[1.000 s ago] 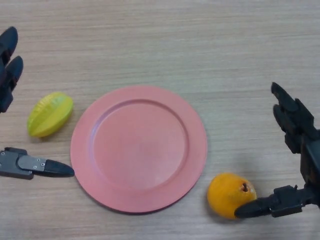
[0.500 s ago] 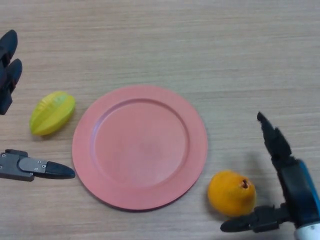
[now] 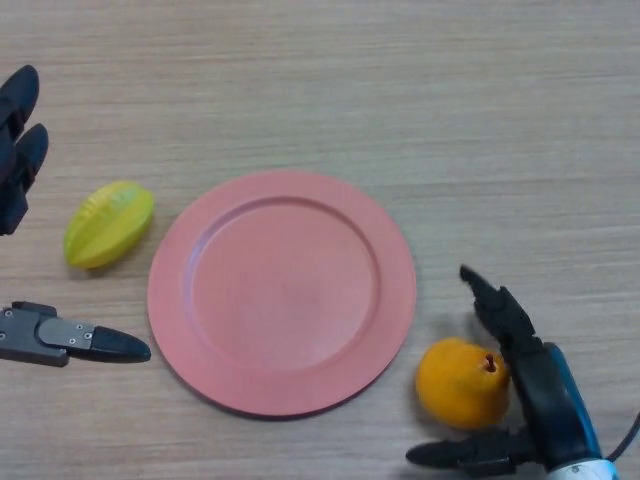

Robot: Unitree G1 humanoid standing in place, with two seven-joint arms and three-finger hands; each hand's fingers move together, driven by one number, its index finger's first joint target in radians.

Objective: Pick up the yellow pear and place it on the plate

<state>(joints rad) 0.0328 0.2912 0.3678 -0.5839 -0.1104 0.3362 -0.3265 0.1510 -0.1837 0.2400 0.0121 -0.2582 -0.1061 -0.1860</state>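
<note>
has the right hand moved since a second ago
Yes. The right hand has shifted left toward the plate, and its fingers now bracket the pear from its right side.

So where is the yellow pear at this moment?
In the head view the pear lies on the table at the lower right, just off the pink plate rim, between the fingers and thumb of the right hand.

Legible text, labels, brands, numbers, signs: none on any item or on the table surface.

Matt plate (image 3: 282,290), wood-grain table (image 3: 400,90)
</note>
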